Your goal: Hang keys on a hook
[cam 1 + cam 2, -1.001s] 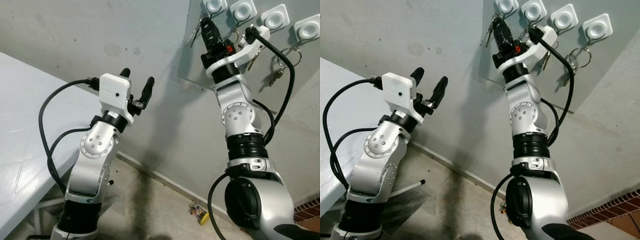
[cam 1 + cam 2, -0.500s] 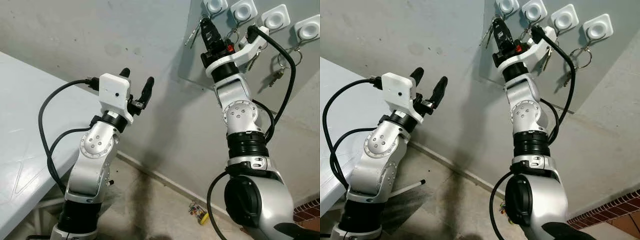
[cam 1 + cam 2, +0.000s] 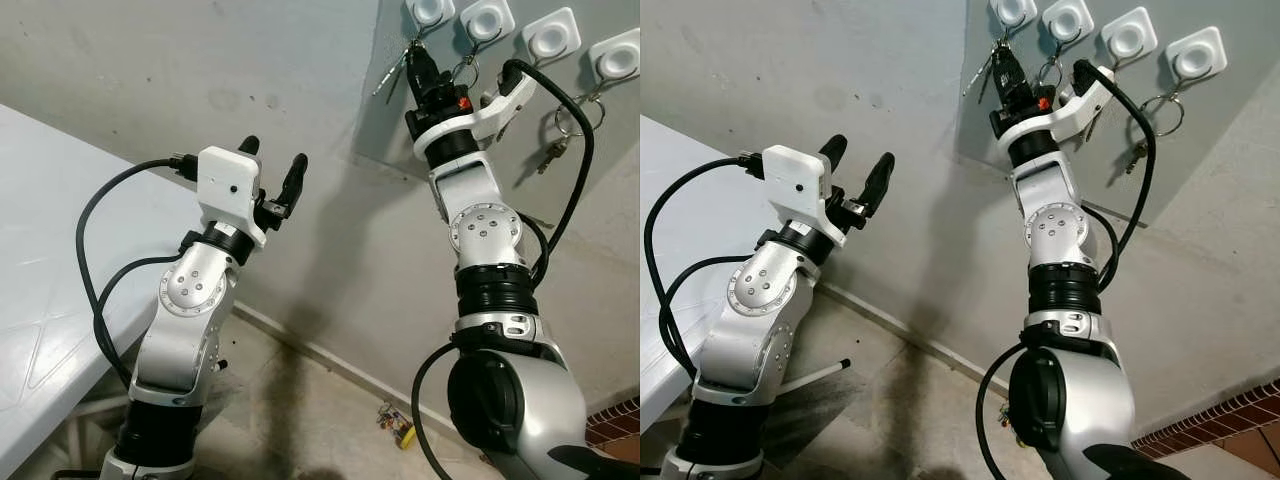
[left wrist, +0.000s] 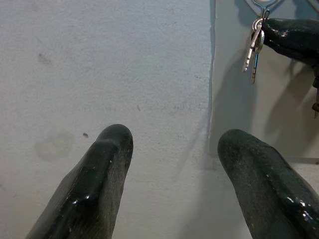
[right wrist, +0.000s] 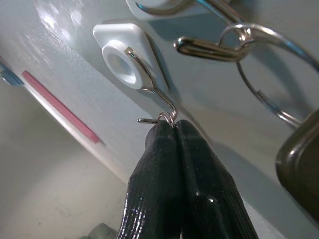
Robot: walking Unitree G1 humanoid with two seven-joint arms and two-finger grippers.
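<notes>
The right gripper (image 5: 172, 127) is up at the far-left white square wall hook (image 5: 124, 59), pinching the thin silver key ring (image 5: 164, 118) that sits on the hook's wire.

Its two black fingers are pressed tight together on the ring, right under the bent wire of the hook. The small bunch of silver keys (image 3: 393, 66) hangs down from that ring, just to the left of the gripper, against the grey panel (image 3: 385, 110) on the wall. More white square hooks (image 3: 549, 35) sit in a row to the right, and other silver key rings (image 3: 572, 115) hang from them. The left gripper (image 3: 273, 170) is held up well to the left, near the grey wall (image 3: 150, 60), with its fingers spread apart and nothing in them. A white table (image 3: 40, 240) stands at the far left.
</notes>
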